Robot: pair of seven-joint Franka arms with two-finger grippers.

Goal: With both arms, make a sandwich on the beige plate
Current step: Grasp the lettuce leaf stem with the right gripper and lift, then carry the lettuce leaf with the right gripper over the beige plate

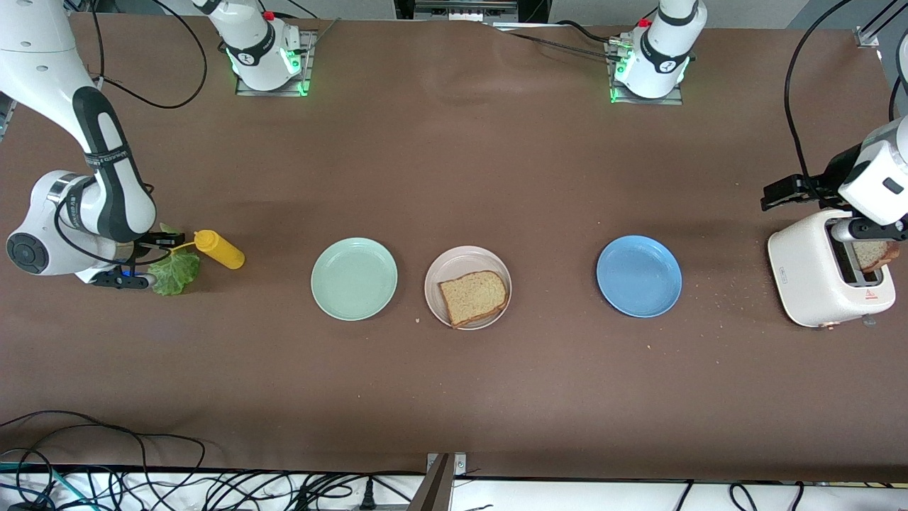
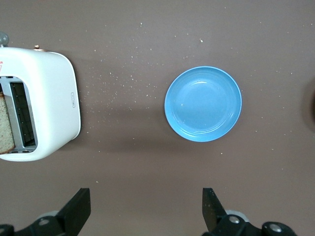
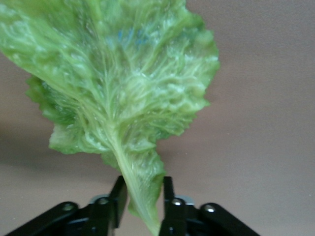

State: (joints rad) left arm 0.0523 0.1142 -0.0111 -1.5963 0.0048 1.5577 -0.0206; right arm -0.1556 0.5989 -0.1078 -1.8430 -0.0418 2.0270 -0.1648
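Your right gripper (image 3: 142, 206) is closing around the lettuce leaf's stem at the bench's right-arm end; then lift gently toward the beige plate (image 1: 443, 268), mid-bench, holding one bread slice (image 1: 473, 297). The left gripper (image 2: 145, 209) is waiting released near the toaster (image 1: 809, 273).

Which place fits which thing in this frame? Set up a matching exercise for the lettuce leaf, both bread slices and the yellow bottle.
Things:
1. lettuce leaf
2. bread slice
3. second bread slice
4. yellow bottle

Places:
A. standing in the toaster slot
B. lying on the table beside the leaf
C. stem between the right gripper fingers
D. on the beige plate

Pairs: 1-C, 2-D, 3-A, 4-B
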